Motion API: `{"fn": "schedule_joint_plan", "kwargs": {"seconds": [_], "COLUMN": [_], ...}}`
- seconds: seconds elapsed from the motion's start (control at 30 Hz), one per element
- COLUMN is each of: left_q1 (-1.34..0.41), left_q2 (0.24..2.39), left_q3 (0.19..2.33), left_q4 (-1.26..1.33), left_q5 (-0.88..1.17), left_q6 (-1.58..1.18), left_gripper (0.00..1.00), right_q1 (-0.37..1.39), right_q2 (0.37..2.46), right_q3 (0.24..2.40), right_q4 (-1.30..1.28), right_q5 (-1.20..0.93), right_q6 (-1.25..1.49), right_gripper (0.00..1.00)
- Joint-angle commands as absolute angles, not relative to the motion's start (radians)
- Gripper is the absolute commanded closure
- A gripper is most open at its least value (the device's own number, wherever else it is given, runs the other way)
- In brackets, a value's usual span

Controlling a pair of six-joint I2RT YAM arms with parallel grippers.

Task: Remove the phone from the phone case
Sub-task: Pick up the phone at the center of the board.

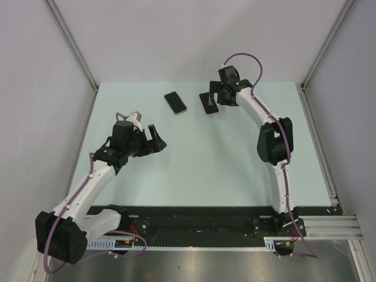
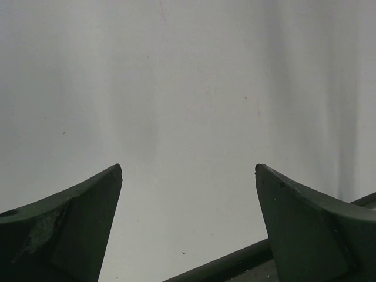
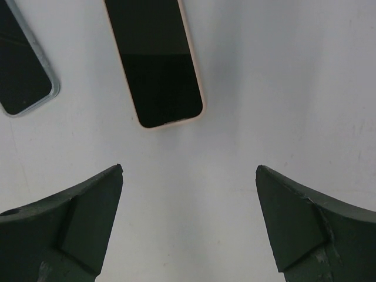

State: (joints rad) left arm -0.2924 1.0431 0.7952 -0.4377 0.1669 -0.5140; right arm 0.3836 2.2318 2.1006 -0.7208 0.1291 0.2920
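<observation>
What worries me is how flat the pink-rimmed phone (image 3: 155,64) lies on the table (image 1: 235,158). With no edge lifted, fingers coming down could skate it sideways into the grey-rimmed phone (image 1: 175,103) just beside it, or pinch shell and handset together so nothing separates. I can't tell from here which of the two is in its case. The right arm reaches out long, wrist tipped down. The right gripper (image 3: 188,170) hovers just short of the pink-rimmed phone's end, jaws spread wide and holding nothing. The left gripper (image 1: 154,141) hangs well apart from that phone, on its grey neighbour's side, arm folded at the elbow, equally wide and empty. It is too far off to brace anything.
</observation>
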Motion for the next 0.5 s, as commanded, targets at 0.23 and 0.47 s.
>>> {"fn": "schedule_joint_plan", "kwargs": {"seconds": [0.23, 0.47], "left_q1": [-0.295, -0.293], "left_q2": [1.008, 1.035], "left_q3": [0.819, 0.827], "left_q4": [-0.459, -0.446], "left_q5": [0.172, 0.186], "left_q6": [-0.483, -0.495], "left_gripper": [0.0, 0.0], "right_q1": [0.367, 0.367], "right_q2": [2.468, 2.589], "right_q3": [2.345, 2.46], "right_q4": [-0.693, -0.695], "right_q5": [0.012, -0.078], "right_q6": [0.261, 0.256], "right_gripper": [0.0, 0.0]}}
